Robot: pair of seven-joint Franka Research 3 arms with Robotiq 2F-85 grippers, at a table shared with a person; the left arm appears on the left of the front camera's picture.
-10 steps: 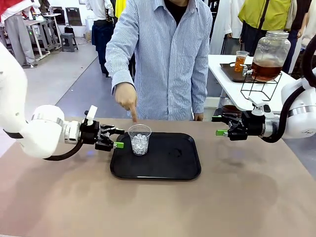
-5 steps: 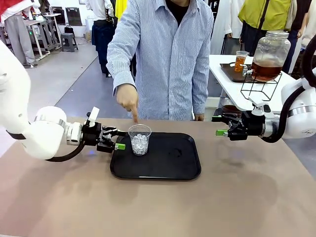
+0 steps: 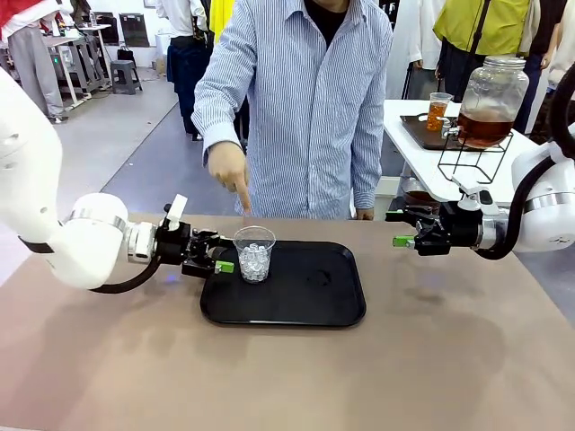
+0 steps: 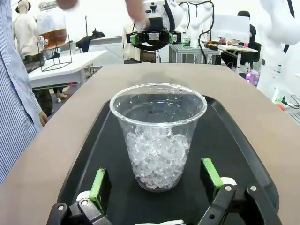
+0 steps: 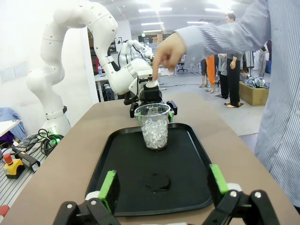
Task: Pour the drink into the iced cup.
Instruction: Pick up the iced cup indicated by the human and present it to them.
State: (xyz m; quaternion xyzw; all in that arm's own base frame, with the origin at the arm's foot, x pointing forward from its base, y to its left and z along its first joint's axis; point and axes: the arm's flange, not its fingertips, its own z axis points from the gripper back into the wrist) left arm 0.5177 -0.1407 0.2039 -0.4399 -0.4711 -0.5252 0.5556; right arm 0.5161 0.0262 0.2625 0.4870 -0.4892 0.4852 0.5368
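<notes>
The left gripper [image 3: 222, 254] is wide open and empty, with the iced cup [image 3: 254, 254] on the tray [image 3: 314, 301] just ahead of its fingertips. The right gripper [image 3: 397, 228], equally open and empty, hangs well apart from the cup. The drink [image 3: 483, 128] sits in a jar [image 3: 492, 90] beyond it.

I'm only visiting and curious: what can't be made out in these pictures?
The round dark mark on the black tray: right wrist view, too faint to tell spill from dent.
The person's pointing hand: left wrist view, cut off by the top edge.
Tap of the glass drink dispenser: front view, too small.
</notes>
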